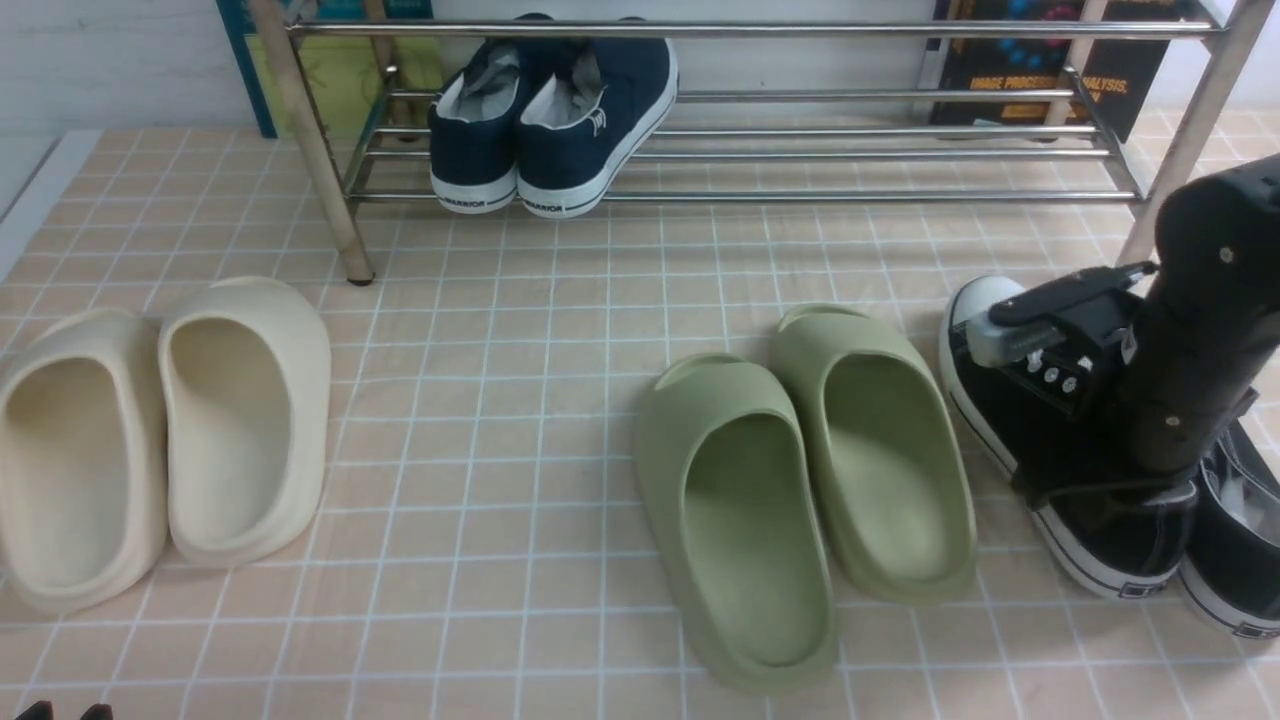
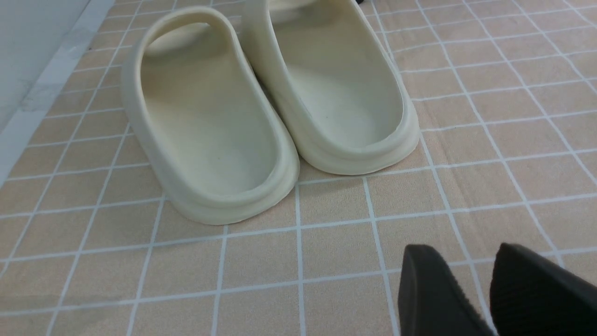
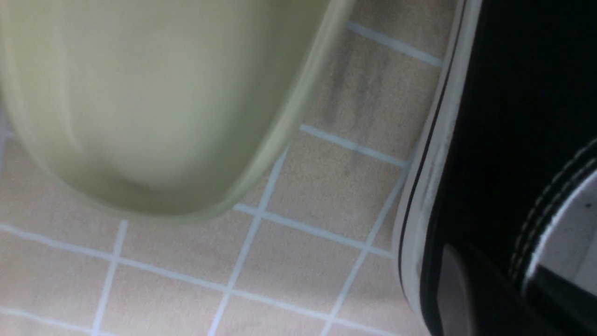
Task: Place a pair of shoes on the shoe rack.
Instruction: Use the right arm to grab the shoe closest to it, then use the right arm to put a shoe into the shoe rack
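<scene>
Nearest, at 7 o'clock on the tiled floor (image 1: pixel 500 400), the left gripper (image 1: pixel 65 712) hangs just above the tiles. Its two fingers are slightly apart, with nothing between them. Just beyond it, at 8 o'clock, two cream slides (image 1: pixel 245 420) lie side by side. Two olive slides (image 1: pixel 740 520) lie touching at 5 o'clock.

At 4 o'clock two black sneakers (image 1: pixel 1000 400) sit on the floor, toes towards the rack. The right gripper (image 1: pixel 1100 490) reaches down into the one closer to the olive slides. It is closed on that sneaker's side wall, one finger outside the canvas.

Farthest, at 12 o'clock, the one shoe rack (image 1: pixel 800 195) carries two navy sneakers (image 1: pixel 590 130) on its lower bars, heels facing out.
</scene>
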You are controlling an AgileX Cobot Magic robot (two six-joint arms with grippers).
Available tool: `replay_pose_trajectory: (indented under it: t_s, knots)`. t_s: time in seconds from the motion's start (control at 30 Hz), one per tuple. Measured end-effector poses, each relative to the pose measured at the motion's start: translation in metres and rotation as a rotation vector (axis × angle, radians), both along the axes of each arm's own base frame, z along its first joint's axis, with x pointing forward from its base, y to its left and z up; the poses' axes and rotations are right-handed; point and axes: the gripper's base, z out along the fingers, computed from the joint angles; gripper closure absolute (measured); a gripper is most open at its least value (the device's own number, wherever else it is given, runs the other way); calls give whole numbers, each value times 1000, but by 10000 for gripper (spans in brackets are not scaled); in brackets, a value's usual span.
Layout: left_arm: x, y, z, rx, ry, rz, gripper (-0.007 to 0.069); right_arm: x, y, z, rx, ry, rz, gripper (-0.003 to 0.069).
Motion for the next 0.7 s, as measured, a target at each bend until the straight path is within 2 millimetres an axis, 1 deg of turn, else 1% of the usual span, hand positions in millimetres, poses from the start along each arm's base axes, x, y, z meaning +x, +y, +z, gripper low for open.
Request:
replay_pose_trajectory:
  t_s: [0.07, 0.13, 0.17, 0.2, 0.23, 0.27, 0.3, 0.33, 0.43, 0.5, 0.53, 0.57, 0.6, 0.63, 0.7]
  knots:
    - [0, 0, 0, 0, 0, 0, 389, -2, 0, 16, 18, -15, -5, 659]
    - [0, 0, 0, 0, 0, 0, 389, -2, 1, 38, 37, -61, -4, 659]
    - [0, 0, 0, 0, 0, 0, 389, -1, 1, 47, 43, -81, -3, 659]
    - [0, 0, 0, 0, 0, 0, 389, -1, 2, 49, 45, -87, -3, 659]
    - [0, 0, 0, 0, 0, 0, 389, 5, 3, 64, 50, -139, 9, 659]
    - [0, 0, 0, 0, 0, 0, 389, 5, 3, 66, 51, -145, 9, 659]
    - [0, 0, 0, 0, 0, 0, 389, 10, 4, 73, 58, -172, 13, 659]
    - [0, 0, 0, 0, 0, 0, 389, 14, 5, 77, 60, -185, 17, 659]
    - [0, 0, 0, 0, 0, 0, 389, 26, 8, 79, 60, -194, 27, 659]
    - [0, 0, 0, 0, 0, 0, 389, 42, 13, 75, 54, -189, 44, 659]
    - [0, 0, 0, 0, 0, 0, 389, 44, 13, 75, 53, -190, 46, 659]
    - [0, 0, 0, 0, 0, 0, 389, 54, 16, 72, 52, -186, 47, 659]
    - [0, 0, 0, 0, 0, 0, 389, 55, 17, 71, 52, -186, 47, 659]
    - [0, 0, 0, 0, 0, 0, 389, 65, 19, 69, 52, -187, 48, 659]
    - [0, 0, 0, 0, 0, 0, 389, 76, 22, 68, 54, -194, 49, 659]
